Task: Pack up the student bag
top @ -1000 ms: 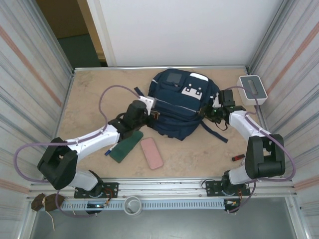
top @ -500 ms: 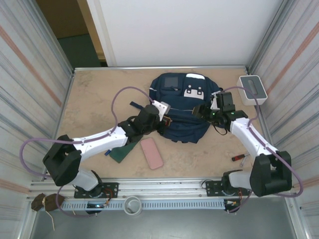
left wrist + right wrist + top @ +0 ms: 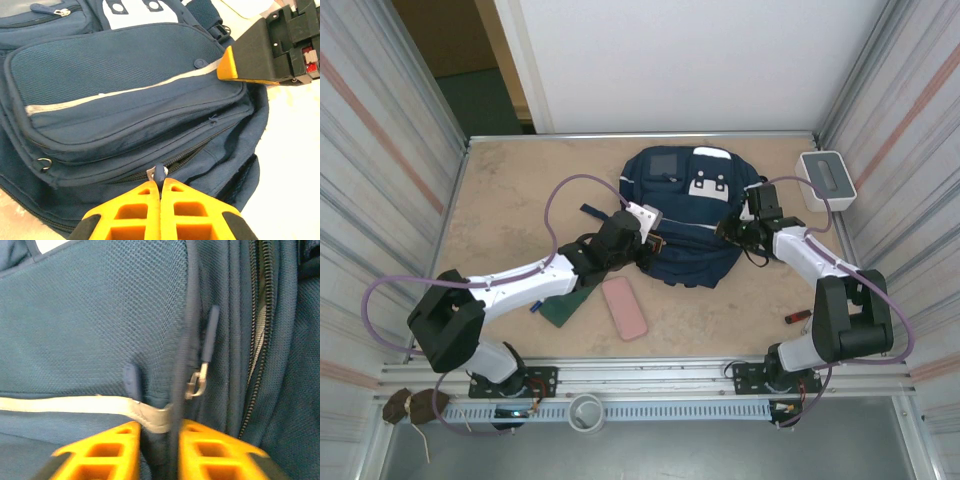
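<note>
1. The student bag lies flat on the table, toward the far side and a little right of centre. Its front pockets face up, and its grey patch and white label are at the far end.
2. The left gripper sits at the bag's near-left edge. Its orange fingers are pressed together, pinching a small zipper pull on the long zip that runs below the front pocket.
3. The right gripper is at the bag's right side. Its fingers are drawn in tight on a raised fold of the pocket's edge, just where the white stripe ends.
4. A second zip pull with a metal ring hangs just beside that pinched fold, next to a partly open zip.
5. A white-grey box stands near the far-right corner, apart from the bag.
6. A pink case lies on the near side, just off the bag's front edge. A dark green flat item lies beside it, partly under the left arm.
7. A small red object lies near the right arm's base, well apart from the bag.
</note>
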Controlling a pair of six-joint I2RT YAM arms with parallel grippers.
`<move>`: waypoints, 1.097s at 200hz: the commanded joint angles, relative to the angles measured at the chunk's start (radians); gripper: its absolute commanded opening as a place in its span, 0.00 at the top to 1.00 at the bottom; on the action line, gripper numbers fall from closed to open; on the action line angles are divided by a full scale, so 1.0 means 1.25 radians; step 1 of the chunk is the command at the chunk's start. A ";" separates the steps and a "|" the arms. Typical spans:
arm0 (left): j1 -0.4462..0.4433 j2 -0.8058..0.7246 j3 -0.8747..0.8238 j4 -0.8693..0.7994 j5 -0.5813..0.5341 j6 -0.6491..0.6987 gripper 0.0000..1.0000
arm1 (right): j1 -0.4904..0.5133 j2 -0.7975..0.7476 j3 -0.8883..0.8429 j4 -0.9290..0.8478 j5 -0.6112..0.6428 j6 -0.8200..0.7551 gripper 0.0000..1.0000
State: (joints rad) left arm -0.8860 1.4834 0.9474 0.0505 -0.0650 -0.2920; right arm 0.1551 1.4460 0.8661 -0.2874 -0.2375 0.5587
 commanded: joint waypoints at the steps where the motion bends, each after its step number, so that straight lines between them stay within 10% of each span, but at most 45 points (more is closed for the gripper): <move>1: 0.001 -0.032 -0.021 0.030 -0.055 0.020 1.00 | -0.047 -0.013 -0.021 0.015 -0.014 -0.030 0.92; 115: 0.187 -0.053 -0.092 0.092 0.102 0.057 1.00 | -0.151 -0.030 -0.010 0.011 -0.294 -0.058 1.00; 157: 0.178 -0.005 -0.074 0.055 0.158 0.024 0.78 | -0.141 -0.069 0.006 -0.102 -0.104 -0.095 0.56; 219: 0.178 -0.016 -0.100 0.055 0.111 -0.018 0.64 | 0.166 -0.186 0.032 -0.133 0.163 -0.340 0.41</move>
State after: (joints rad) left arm -0.6632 1.4757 0.8371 0.1238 0.1043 -0.2897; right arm 0.2283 1.2167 0.8585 -0.4126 -0.2089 0.3408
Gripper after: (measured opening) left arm 0.353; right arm 0.579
